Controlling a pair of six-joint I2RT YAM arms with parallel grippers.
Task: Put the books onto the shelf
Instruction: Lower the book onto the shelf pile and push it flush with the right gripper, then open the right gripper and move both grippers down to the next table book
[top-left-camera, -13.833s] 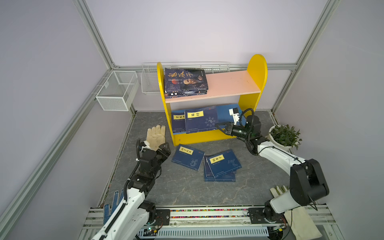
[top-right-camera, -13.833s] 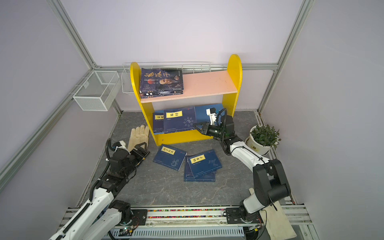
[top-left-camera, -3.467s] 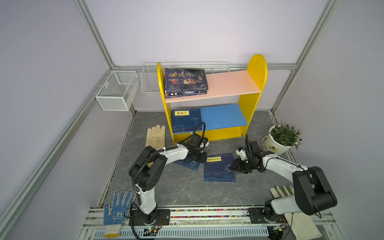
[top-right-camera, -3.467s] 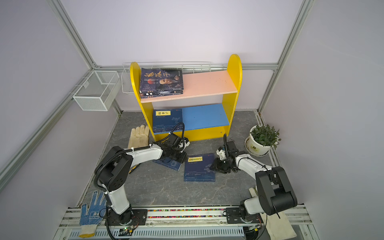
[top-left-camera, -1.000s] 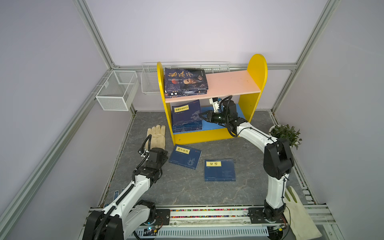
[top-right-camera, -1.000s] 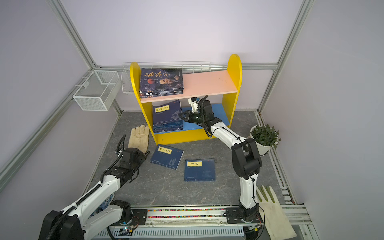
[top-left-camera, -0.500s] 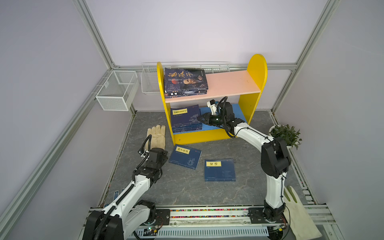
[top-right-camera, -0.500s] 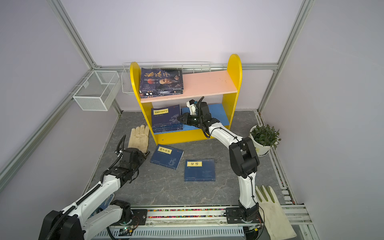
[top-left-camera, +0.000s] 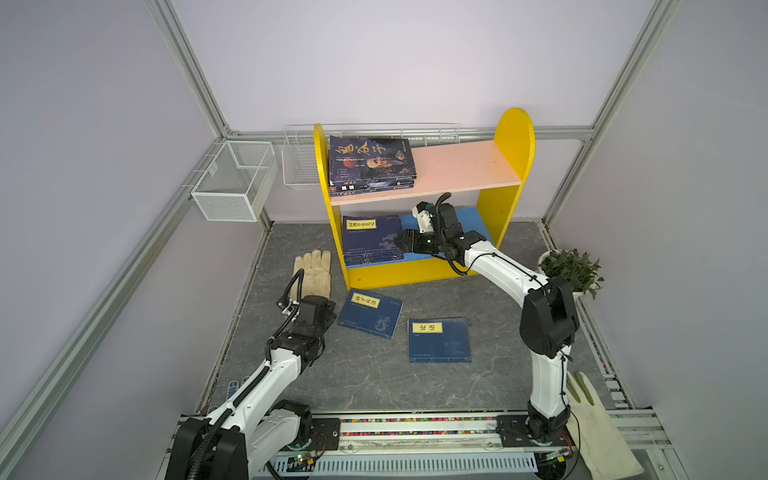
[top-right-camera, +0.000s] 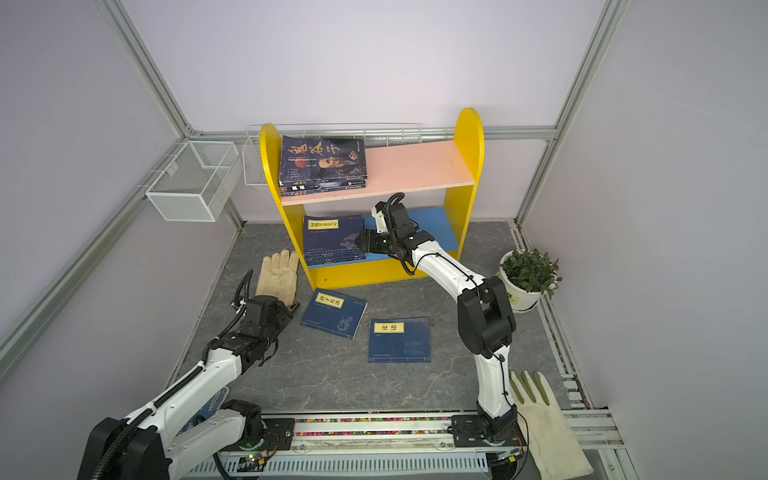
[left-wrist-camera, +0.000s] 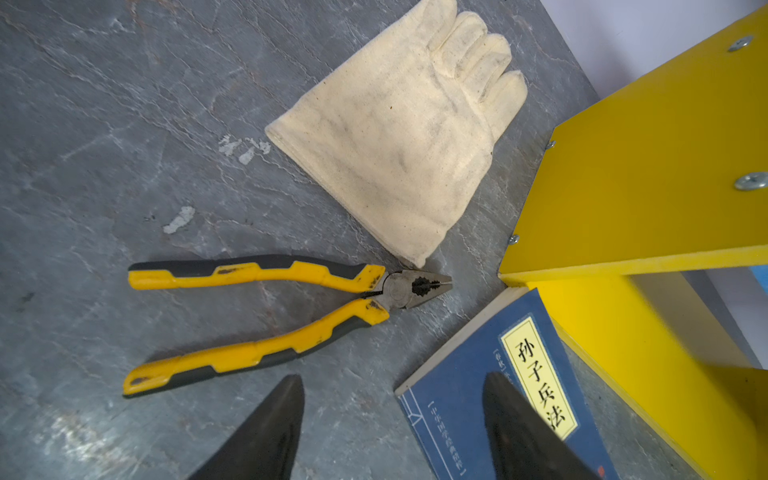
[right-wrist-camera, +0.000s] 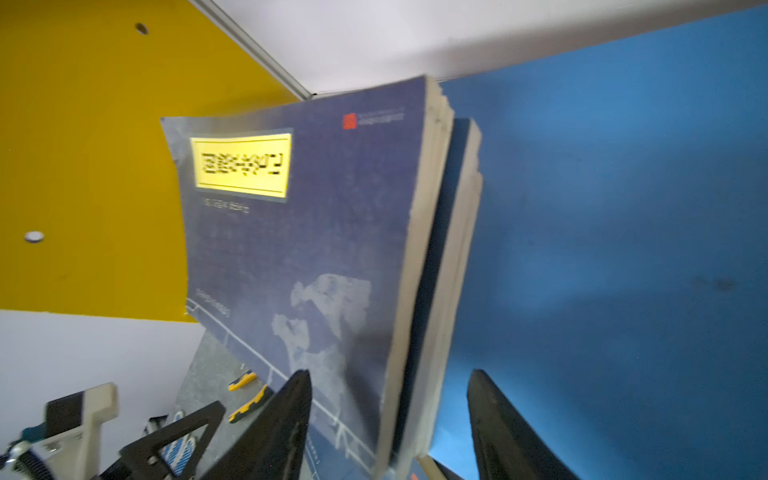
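Blue board (top-left-camera: 471, 219) holds books (top-left-camera: 370, 243) between right gripper (top-left-camera: 402, 242) jaws.

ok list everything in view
small wooden shelf: one, yellow, pink and blue, at the back
dark glossy paperbacks: a stack, pink board, left end
thin navy books with yellow labels: a stack on the blue board, two on the floor
cloth work glove: one, cream, left of the shelf
steel pliers: one, yellow-black handles, beside that glove
wire baskets: two, white, on the wall
potted plant: one, green, right side
long glove: one, white-green, front right
left claw: open, by a floor book
right claw: open, at the navy stack
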